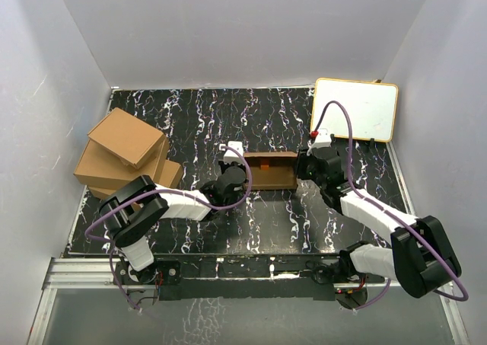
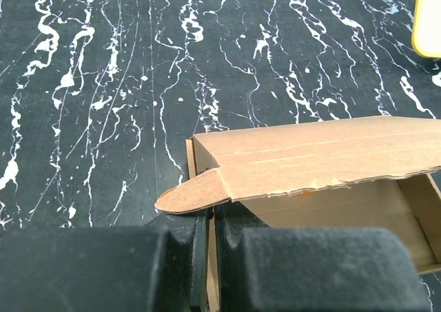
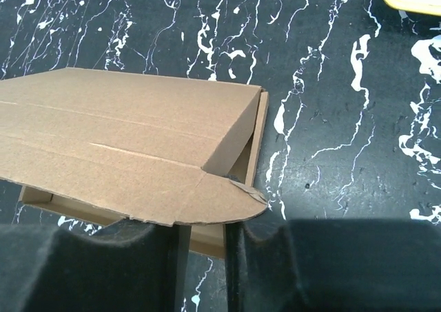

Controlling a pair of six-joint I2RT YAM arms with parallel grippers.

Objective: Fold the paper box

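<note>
Left gripper (image 2: 211,222): closed down to a card-thin slit. It pinched the left wall of the box (image 2: 324,153), and a strip of brown card showed between its black pads.
Right gripper (image 3: 203,233): jaws stood a little apart, straddling the right end wall of the box (image 3: 124,140). The gap looked wider than the card. Whether either pad touched the card could not be told.
Box, place (image 1: 274,171): sat at the middle of the table (image 1: 190,116), between the two grippers, long side running left to right. Its tray lay flat on the surface.
Lid (image 2: 358,143): joined along the far wall and slanted forward over the tray, not shut down. The near edge was free, and the tray's inside showed beneath it.
Left flap (image 2: 189,195): rounded, at the lid's left end. It stuck out past the left wall just above the left pads, untucked.
Right flap (image 3: 234,205): rounded, at the lid's right end. It lay over the right wall just above the right pads, untucked.
Arms: both reached in from the near edge, the left gripper (image 1: 242,179) at the box's left end and the right gripper (image 1: 303,170) at its right end.
Pile (image 1: 125,151): made-up brown boxes stacked at the table's left side, well apart from the box.
Board (image 1: 355,109): white with a yellow rim, at the far right corner.
Table: black with white marbling.
</note>
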